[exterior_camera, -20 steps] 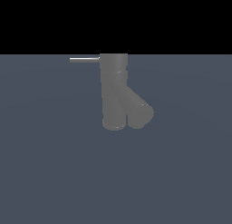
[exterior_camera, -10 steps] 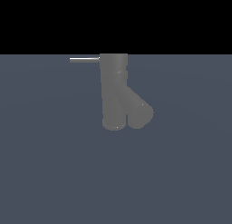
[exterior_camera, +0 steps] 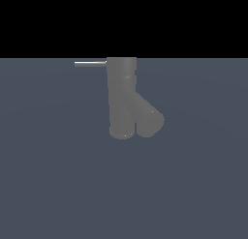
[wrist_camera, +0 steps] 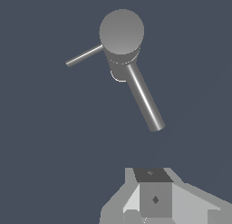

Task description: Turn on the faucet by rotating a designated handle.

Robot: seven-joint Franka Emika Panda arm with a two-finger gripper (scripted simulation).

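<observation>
On the dark slate floor (exterior_camera: pixel 58 185), the end effector (wrist_camera: pixel 154 205) touches nothing; its opening cannot be told.

Cut off by the wrist view's edge: the gripper (wrist_camera: pixel 156 205), only a white and grey block showing, fingertips out of frame, so open or closed cannot be told. Out of sight entirely in the exterior view: arm and gripper alike. Partly hidden in the wrist view behind its own round top: the faucet (wrist_camera: pixel 121 32) base.
</observation>
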